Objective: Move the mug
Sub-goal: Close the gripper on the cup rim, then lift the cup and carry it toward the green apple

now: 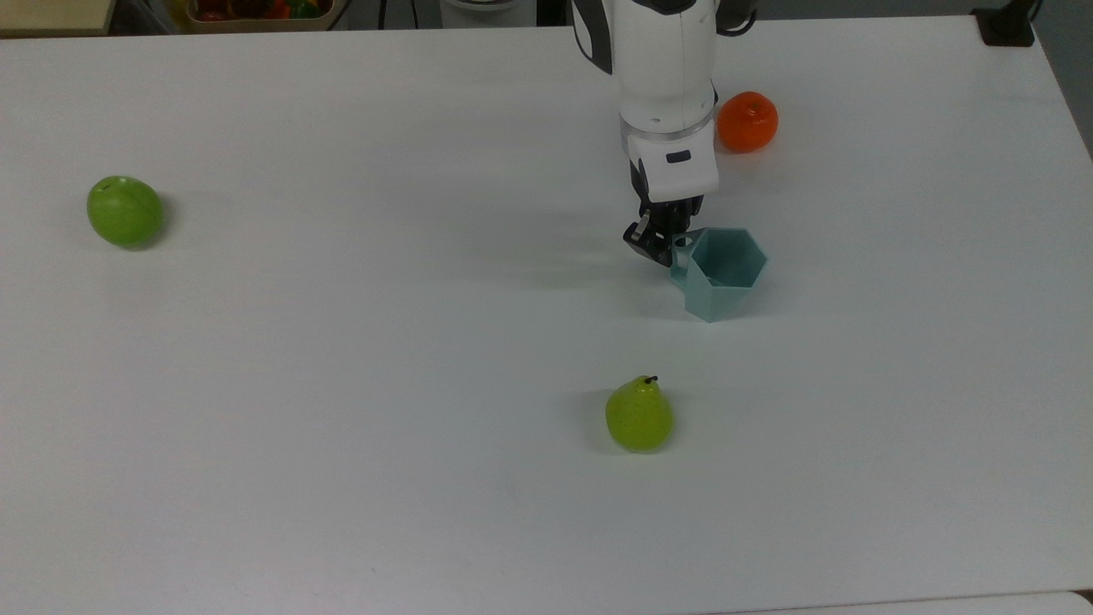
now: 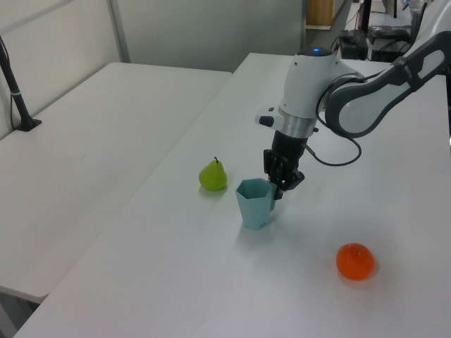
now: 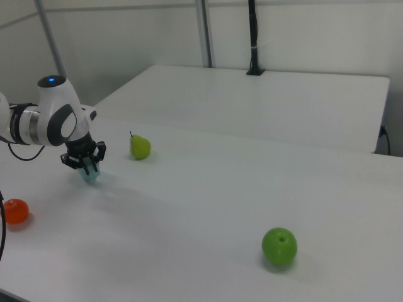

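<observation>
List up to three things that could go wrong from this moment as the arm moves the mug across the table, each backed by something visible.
1. The claw grips the mug only at its small side handle, so the mug could swing or slip out.
2. The mug looks slightly tilted in the left view, so it might tip if set down that way.
3. The pear sits nearby toward the top view's bottom, and the orange just beyond the arm; a sweep either way could knock one.
</observation>
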